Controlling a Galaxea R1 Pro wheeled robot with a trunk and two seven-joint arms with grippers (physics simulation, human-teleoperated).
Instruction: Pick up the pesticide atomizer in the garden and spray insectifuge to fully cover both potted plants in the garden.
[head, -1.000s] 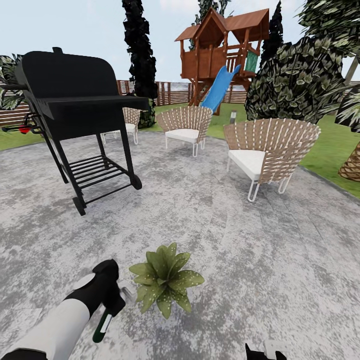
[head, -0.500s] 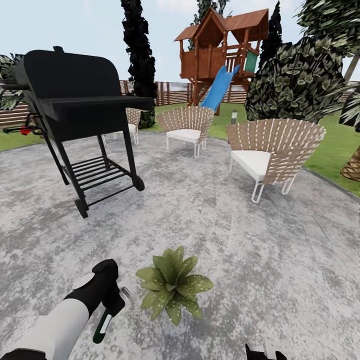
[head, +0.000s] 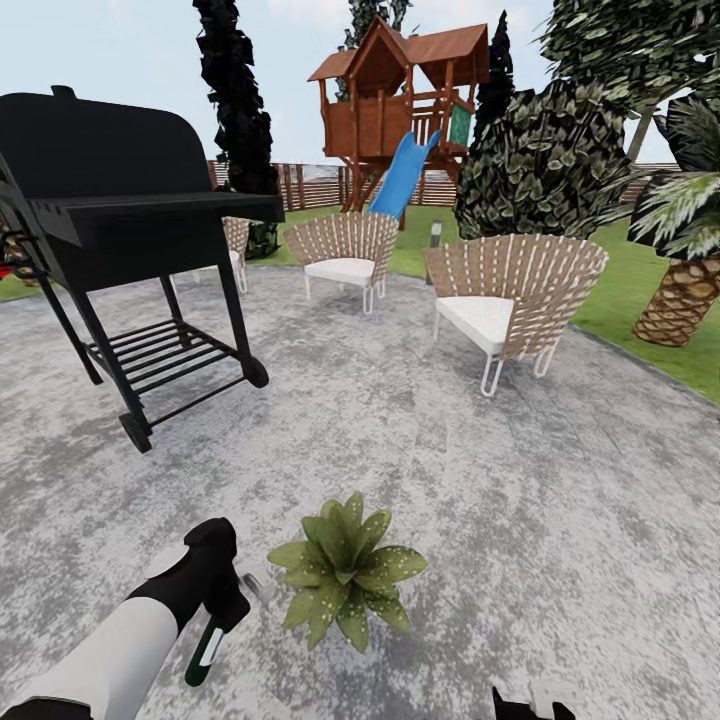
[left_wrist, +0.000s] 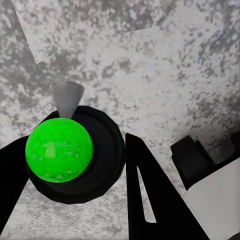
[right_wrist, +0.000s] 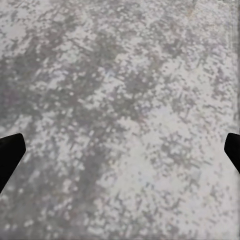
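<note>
Spray step: my left hand is clenched on the pesticide atomizer, just beside the speckled potted plant on the patio. Right hand released. Next, I reckon: aim nozzle at leaves, pull trigger.

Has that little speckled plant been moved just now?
No. The potted plant only shifts in frame along with the grill and chairs; the camera turned.

Three wicker chairs, one potted plant, one grill.
</note>
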